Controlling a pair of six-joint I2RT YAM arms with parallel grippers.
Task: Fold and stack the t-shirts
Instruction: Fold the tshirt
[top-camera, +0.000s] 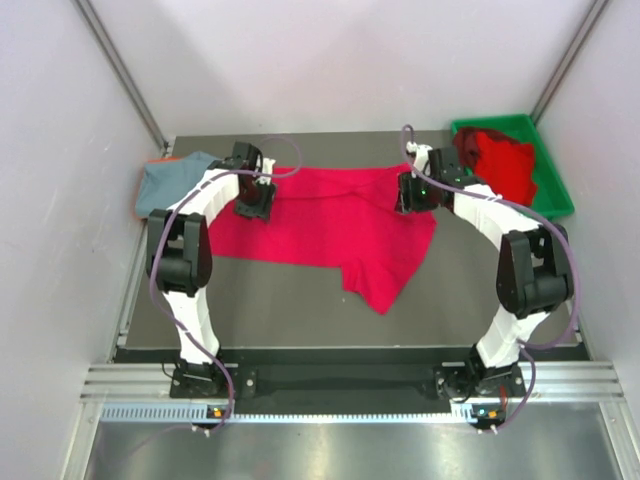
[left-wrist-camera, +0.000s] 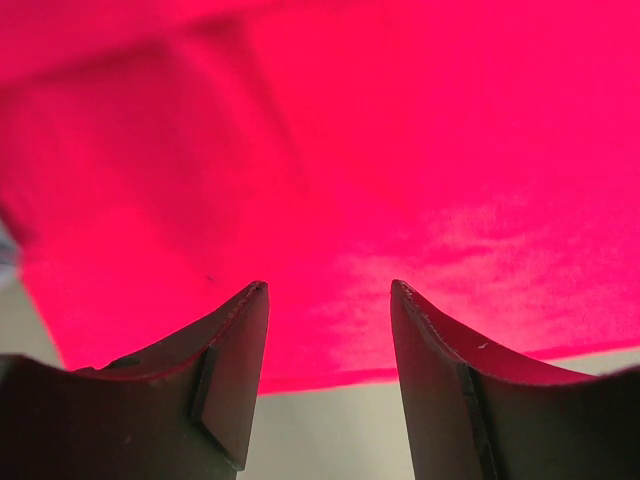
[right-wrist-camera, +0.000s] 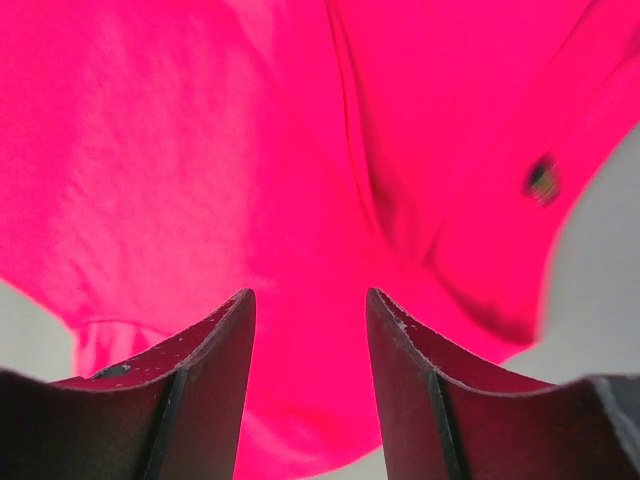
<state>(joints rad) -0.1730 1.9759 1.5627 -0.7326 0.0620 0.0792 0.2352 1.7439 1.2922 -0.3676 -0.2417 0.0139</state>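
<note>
1. Lying spread out flat in the middle: bright red t-shirt (top-camera: 330, 225).
2. Over its left part: left gripper (left-wrist-camera: 328, 290), jaws apart, nothing pinched.
3. Same at right: right gripper (right-wrist-camera: 308, 295), jaws apart, empty.
4. Folded far left: grey-blue t-shirt (top-camera: 170, 185). Heaped in green bin (top-camera: 555, 190): more red t-shirts (top-camera: 500, 160).

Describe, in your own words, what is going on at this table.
The left gripper and right gripper hover open over the left and right parts of a bright red t-shirt spread on the table. A grey-blue t-shirt lies at the far left. A green bin at the far right holds more red shirts.
</note>
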